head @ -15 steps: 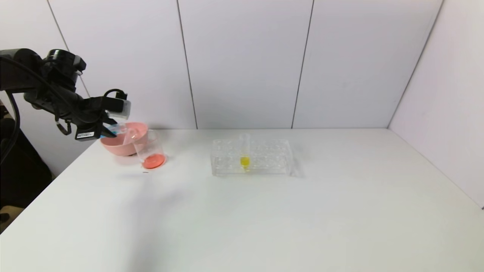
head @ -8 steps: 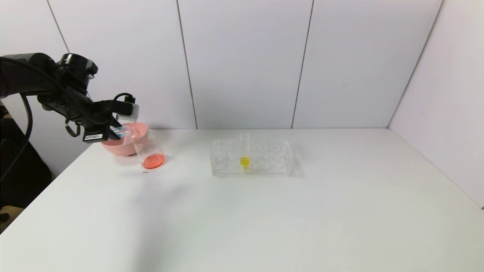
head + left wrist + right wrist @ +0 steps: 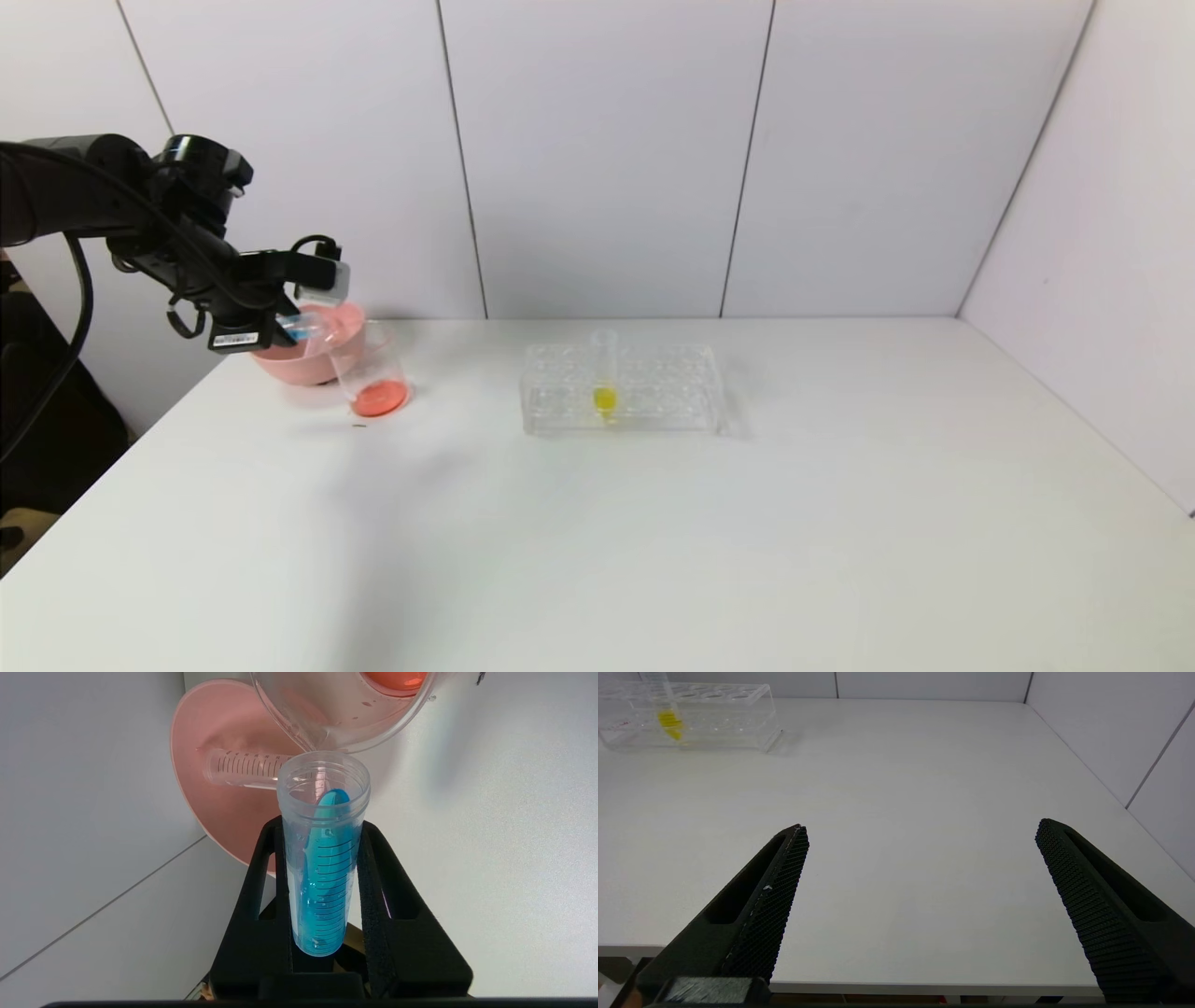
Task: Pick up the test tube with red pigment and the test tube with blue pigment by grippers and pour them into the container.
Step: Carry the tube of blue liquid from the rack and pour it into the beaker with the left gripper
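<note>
Left end effector (image 3: 322,877) clamping blue test tube (image 3: 323,868) mid-body, tilting mouth toward beaker (image 3: 369,373) rim on desk (image 3: 653,523). Handling light, slick, rigid; gripping mid-barrel safest. Right end effector (image 3: 920,830) idling wide apart.

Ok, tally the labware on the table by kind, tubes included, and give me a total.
Test tubes: 3 — blue one in the left gripper, empty one lying in the pink bowl, yellow one in the rack.
Glass beakers: 1, holding red liquid.
Pink bowls: 1.
Clear tube racks: 1.
Total: 6.
</note>
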{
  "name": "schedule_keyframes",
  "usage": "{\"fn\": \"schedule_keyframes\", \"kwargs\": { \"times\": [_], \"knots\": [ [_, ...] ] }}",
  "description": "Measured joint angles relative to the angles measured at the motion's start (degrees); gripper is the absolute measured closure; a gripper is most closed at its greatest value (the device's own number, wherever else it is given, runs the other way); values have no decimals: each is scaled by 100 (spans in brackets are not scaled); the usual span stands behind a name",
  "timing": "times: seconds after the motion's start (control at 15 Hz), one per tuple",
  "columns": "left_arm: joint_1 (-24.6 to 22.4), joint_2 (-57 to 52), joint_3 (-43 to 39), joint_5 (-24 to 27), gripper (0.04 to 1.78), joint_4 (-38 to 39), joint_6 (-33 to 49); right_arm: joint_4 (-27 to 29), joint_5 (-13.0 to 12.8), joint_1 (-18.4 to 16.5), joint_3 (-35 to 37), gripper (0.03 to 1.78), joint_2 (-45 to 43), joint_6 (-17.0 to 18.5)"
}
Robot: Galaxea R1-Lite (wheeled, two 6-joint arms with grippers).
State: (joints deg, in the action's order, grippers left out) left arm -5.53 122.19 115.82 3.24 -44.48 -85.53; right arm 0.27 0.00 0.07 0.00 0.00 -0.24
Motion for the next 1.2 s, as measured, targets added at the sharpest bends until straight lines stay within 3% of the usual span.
{"fn": "schedule_keyframes", "kwargs": {
  "times": [1.2],
  "knots": [
    [207, 20, 2, -486, 138, 166, 234, -2, 0, 0, 0, 4, 0, 0]
  ]
}}
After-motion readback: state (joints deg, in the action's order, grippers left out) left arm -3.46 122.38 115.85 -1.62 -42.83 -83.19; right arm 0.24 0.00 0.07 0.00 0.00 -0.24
